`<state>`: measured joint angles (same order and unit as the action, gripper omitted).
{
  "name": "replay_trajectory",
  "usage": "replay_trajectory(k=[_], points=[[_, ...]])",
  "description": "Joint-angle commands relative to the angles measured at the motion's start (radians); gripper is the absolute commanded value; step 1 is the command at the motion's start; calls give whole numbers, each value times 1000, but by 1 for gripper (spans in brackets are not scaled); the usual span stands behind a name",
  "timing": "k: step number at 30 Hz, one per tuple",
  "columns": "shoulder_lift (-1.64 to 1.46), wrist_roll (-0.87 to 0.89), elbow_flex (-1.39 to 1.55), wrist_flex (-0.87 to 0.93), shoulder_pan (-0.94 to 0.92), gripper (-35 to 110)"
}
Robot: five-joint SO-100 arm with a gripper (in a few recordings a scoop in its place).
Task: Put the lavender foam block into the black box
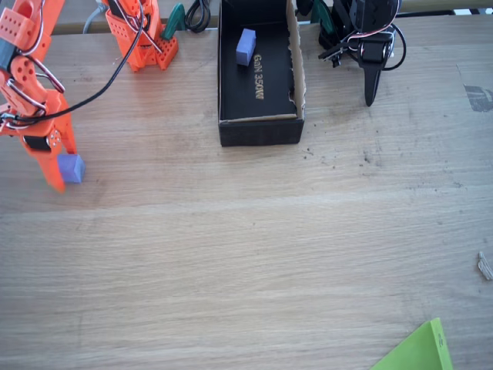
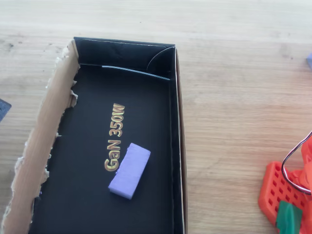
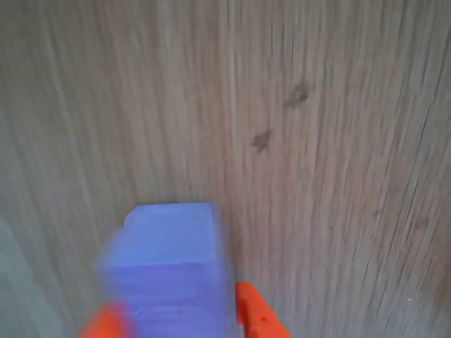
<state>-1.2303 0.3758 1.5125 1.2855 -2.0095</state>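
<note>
The lavender foam block [image 1: 72, 168] is low over the wooden table at the far left of the fixed view, between the fingers of my orange gripper [image 1: 65, 177]. The blurred wrist view shows the block [image 3: 169, 260] filling the gap between two orange fingertips [image 3: 257, 318], and the gripper [image 3: 180, 325] looks shut on it. The black box [image 1: 259, 131] stands at the top centre, well to the right of the gripper. A second, similar lavender block [image 1: 246, 46] lies inside it, beside the gold lettering in the overhead view [image 2: 129, 170].
My arm's orange base [image 1: 142, 38] stands left of the box, with a black cable looping to the arm. A green sheet corner [image 1: 420, 351] pokes in at the bottom right. The box's brown torn rim [image 2: 44, 141] runs along one long side.
</note>
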Motion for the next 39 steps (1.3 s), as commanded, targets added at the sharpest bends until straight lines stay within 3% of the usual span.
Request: replay_trajectory(k=[1,8,14,22,27,32,39], points=[[-17,-6,-41,28,-8,0],[-135,-72,-26,120,-2,0],[-316,-144,-37,299,18,0],[-612,-91,-43,520,135,0],[-680,-32,-12,486,383,0],[-764,146,12,445,813,0],[-597,233,-11,321,1267,0]])
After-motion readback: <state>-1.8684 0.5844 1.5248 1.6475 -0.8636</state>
